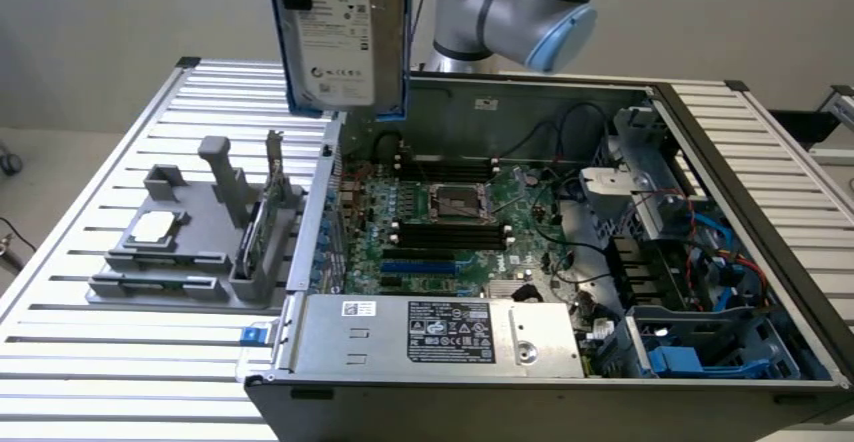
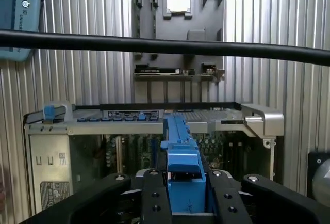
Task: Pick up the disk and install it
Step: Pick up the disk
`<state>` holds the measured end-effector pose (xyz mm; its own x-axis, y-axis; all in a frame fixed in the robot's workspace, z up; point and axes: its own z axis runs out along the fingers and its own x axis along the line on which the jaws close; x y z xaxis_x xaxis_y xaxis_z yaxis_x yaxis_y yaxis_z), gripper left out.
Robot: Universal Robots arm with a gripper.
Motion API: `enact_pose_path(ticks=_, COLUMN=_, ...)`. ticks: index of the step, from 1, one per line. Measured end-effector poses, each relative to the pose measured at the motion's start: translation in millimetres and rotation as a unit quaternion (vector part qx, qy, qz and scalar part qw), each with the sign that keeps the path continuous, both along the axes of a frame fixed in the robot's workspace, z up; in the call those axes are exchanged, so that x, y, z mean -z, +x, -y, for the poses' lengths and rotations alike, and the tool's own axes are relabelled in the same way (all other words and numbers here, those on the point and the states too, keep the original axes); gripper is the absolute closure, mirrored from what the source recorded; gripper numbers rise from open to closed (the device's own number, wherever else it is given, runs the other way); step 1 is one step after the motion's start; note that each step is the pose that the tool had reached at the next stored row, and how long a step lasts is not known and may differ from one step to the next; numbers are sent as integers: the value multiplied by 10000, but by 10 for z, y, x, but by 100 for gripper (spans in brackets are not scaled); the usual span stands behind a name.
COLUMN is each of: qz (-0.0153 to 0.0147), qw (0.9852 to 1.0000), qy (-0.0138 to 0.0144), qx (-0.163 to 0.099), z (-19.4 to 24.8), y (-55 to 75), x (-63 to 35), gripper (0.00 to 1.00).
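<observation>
The disk [image 1: 340, 37] is held in the air, upright on its edge, with the white label turned toward the exterior view. It is hung over the rim of the open computer case [image 1: 534, 97] on the exterior view's left, and nothing below is touched by it. In the wrist view its blue frame [image 2: 181, 146] is seen edge-on between the black fingers [image 2: 155, 195] of the gripper [image 2: 184, 188]. The gripper is closed to a narrow gap and clamped on the frame, one finger against each flat side. The grip at one end is judged to leave the long body hanging free, clear of the case wall. The arm [image 1: 534, 7] is seen behind the case. Inside the case the motherboard [image 1: 454, 222] lies flat, with the power supply [image 1: 441, 337] along the near side. A bare blue bracket [image 1: 674, 360] is seated in the bay at the exterior view's right, well apart from the disk. Pick-up is judged done, install not yet done. Beside the case, on the slatted table [image 1: 107, 362], a grey holder [image 1: 174, 252] is set. A pale chip [image 1: 154, 225] rests in one of its pockets. The slot nearest the case is seen filled by an upright card. A black cable [image 2: 154, 46] is strung across the wrist view.
</observation>
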<state>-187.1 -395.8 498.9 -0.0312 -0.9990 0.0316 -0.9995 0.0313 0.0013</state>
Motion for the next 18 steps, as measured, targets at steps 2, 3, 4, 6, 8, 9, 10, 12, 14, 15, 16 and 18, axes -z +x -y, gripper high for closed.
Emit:
enact_pose_path(ticks=2, qz=-2, qw=10000, qy=1, qx=0, z=37, y=90, x=-4, gripper=68)
enact_pose_path(ticks=3, qz=-2, qw=10000, qy=2, qx=0, z=55, y=134, x=-5, gripper=68)
enact_pose_path(ticks=4, qz=-3, qw=10000, qy=2, qx=0, z=73, y=180, x=-8, gripper=68)
enact_pose_path(ticks=6, qz=-6, qw=10000, qy=1, qx=0, z=110, y=271, x=-14, gripper=68)
enact_pose_path(ticks=8, qz=-9, qw=10000, qy=0, qx=0, z=147, y=361, x=-18, gripper=68)
enact_pose_path(ticks=9, qz=-10, qw=10000, qy=1, qx=0, z=167, y=406, x=-20, gripper=68)
enact_pose_path(ticks=10, qz=-11, qw=10000, qy=1, qx=0, z=187, y=455, x=-21, gripper=68)
enact_pose_path(ticks=12, qz=-13, qw=10000, qy=1, qx=0, z=225, y=544, x=-24, gripper=68)
enact_pose_path(ticks=14, qz=-15, qw=10000, qy=1, qx=0, z=264, y=635, x=-27, gripper=68)
enact_pose_path(ticks=15, qz=-17, qw=10000, qy=1, qx=0, z=283, y=680, x=-28, gripper=68)
enact_pose_path(ticks=16, qz=-18, qw=10000, qy=1, qx=0, z=303, y=726, x=-29, gripper=68)
enact_pose_path(ticks=18, qz=-20, qw=10000, qy=0, qx=0, z=340, y=815, x=-33, gripper=68)
